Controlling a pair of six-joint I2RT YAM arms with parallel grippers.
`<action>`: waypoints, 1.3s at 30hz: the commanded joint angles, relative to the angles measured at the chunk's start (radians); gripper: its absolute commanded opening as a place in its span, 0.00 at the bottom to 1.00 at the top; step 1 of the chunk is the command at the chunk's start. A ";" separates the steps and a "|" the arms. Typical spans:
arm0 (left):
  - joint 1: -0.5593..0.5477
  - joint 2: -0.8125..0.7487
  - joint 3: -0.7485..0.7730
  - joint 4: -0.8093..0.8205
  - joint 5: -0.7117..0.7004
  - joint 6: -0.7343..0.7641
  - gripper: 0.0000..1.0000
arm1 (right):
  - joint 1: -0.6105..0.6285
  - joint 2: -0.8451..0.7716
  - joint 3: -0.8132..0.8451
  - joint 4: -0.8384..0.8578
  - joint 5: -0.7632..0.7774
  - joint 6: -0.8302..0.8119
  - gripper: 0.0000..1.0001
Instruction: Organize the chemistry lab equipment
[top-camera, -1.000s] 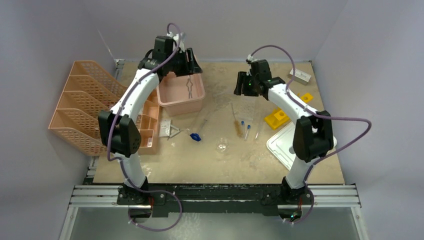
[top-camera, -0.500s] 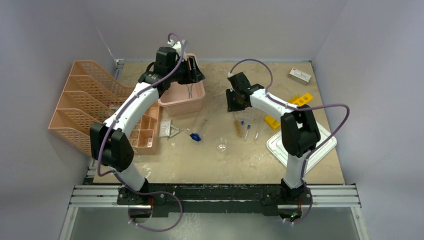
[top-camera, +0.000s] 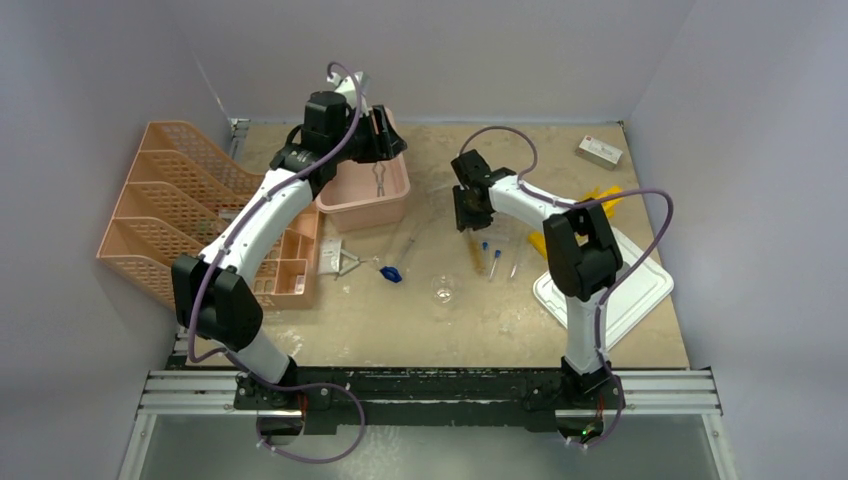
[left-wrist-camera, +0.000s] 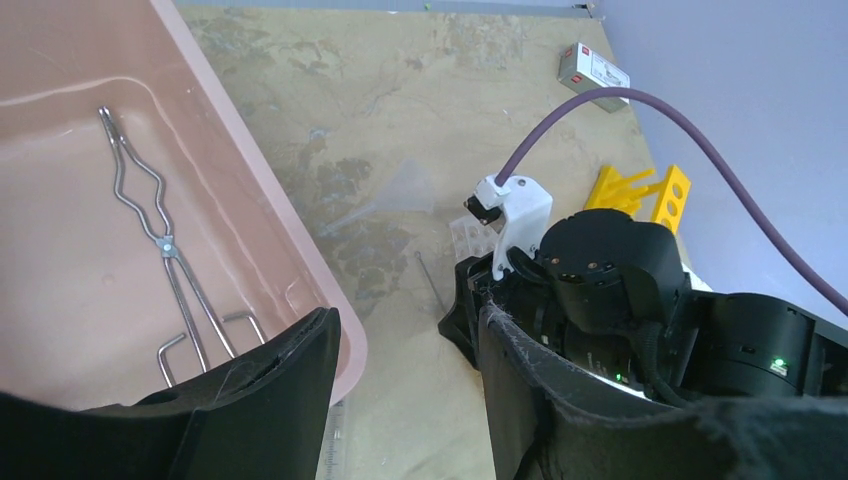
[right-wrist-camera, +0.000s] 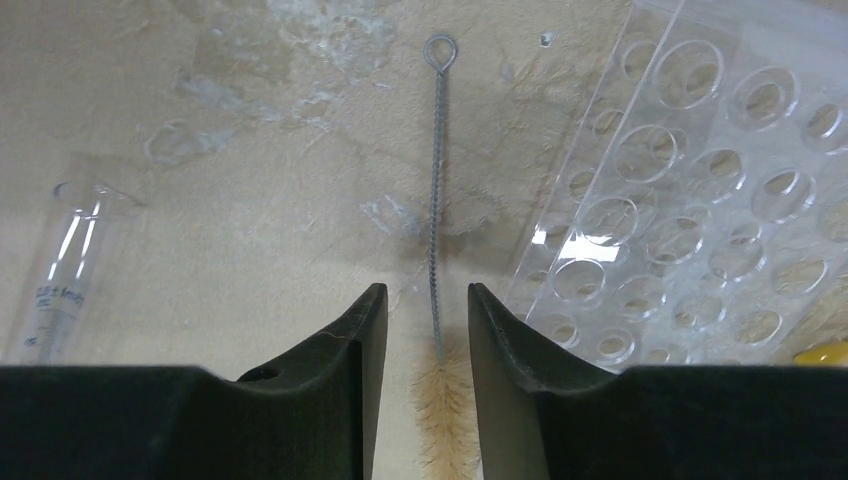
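Wire tube brush (right-wrist-camera: 436, 200): lies flat near the middle of the bench (top-camera: 400, 320), a little toward the right edge, loop end pointing to the far edge.

Right claw (right-wrist-camera: 420, 295): part open, empty, straddling the wire stem just above the bristles.

Risks:
- The stem is thin and flat on the bench, so the pads may close over it or pinch it crooked, and it could swing.
- The clear rack (right-wrist-camera: 700, 180) sits just beside the right finger and could be nudged on closing.

Left claw (left-wrist-camera: 405, 330): half open, empty, over the rim of the pink bin (left-wrist-camera: 300, 240) by the far edge. Metal scissor-tongs (left-wrist-camera: 165, 250) lie inside.

Not resolved:
- Bristle end mostly cut off behind the fingers.
- Cannot tell whether the fingertips touch the bench.
- From above, the right claw covers the stem.
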 joint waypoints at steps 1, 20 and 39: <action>0.003 -0.051 0.027 0.077 -0.016 -0.001 0.53 | 0.006 0.016 0.031 -0.011 0.048 0.015 0.36; 0.002 -0.090 -0.124 0.228 -0.033 -0.115 0.52 | 0.018 -0.212 -0.089 0.178 -0.097 -0.072 0.00; -0.054 -0.072 -0.195 0.671 0.158 -0.414 0.61 | 0.017 -0.544 -0.129 0.592 -0.506 -0.068 0.00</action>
